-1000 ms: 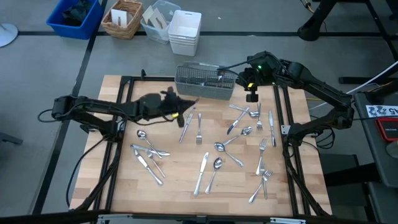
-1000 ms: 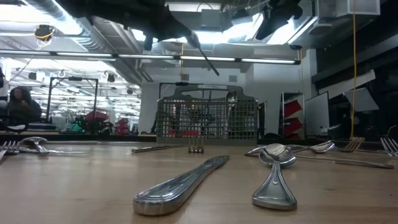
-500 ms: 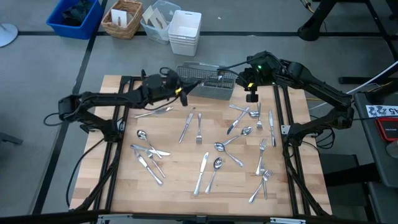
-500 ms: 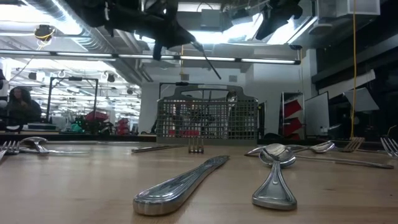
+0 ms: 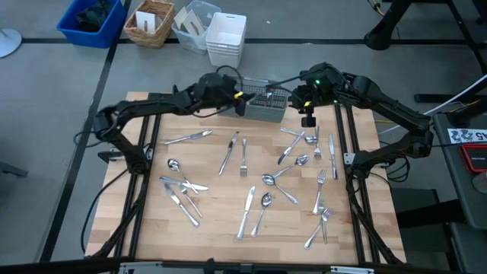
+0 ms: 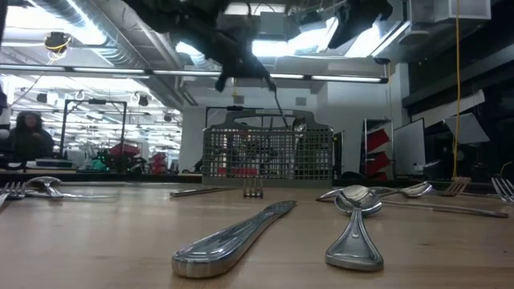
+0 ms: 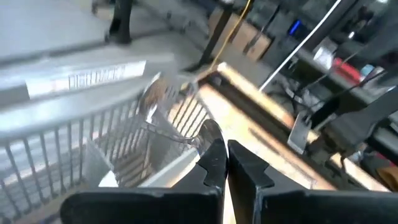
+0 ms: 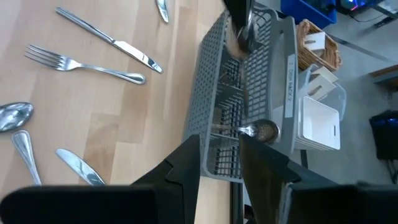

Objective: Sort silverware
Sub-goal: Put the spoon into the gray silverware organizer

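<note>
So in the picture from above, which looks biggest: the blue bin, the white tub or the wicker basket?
Largest to smallest:
1. Blue bin, though the edge crops it
2. White tub and wicker basket look too alike to rank

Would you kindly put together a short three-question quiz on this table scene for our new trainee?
1. True or false: the left gripper hangs above the grey wire-mesh rectangular caddy.
2. Multiple choice: the left gripper is A) open and empty, B) shut on a slim shiny metal utensil, C) out of sight.
3. Fill in: in the high view, the right gripper hovers with its fingers apart at the caddy's ____ end.

Key: 1 true; 2 B; 3 right.
</note>
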Tool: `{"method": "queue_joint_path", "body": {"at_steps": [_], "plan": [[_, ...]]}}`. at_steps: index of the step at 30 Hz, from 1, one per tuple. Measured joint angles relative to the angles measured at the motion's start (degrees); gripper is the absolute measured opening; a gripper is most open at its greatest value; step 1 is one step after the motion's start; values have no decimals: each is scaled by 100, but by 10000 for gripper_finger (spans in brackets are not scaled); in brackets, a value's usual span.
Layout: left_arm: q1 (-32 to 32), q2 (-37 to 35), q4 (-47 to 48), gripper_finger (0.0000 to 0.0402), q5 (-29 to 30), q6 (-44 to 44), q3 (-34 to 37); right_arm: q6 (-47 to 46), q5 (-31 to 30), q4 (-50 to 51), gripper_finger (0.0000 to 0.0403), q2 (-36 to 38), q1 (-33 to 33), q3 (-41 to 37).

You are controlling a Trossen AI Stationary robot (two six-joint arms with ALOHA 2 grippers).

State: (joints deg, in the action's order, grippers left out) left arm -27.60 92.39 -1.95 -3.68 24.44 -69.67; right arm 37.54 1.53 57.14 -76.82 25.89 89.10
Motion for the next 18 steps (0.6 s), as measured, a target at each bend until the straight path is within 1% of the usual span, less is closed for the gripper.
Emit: {"method": "queue_joint_path", "body": {"at_steps": [5, 9, 18], "plan": [[-144, 672, 339, 0, -610, 368, -394, 0, 110, 0, 115, 0, 0, 0], [-228, 944, 294, 0, -631, 517, -491, 0, 110, 0, 115, 0, -1, 0], [-362, 995, 211, 3, -621, 509, -492, 0, 110, 2, 115, 0, 0, 0]]}}
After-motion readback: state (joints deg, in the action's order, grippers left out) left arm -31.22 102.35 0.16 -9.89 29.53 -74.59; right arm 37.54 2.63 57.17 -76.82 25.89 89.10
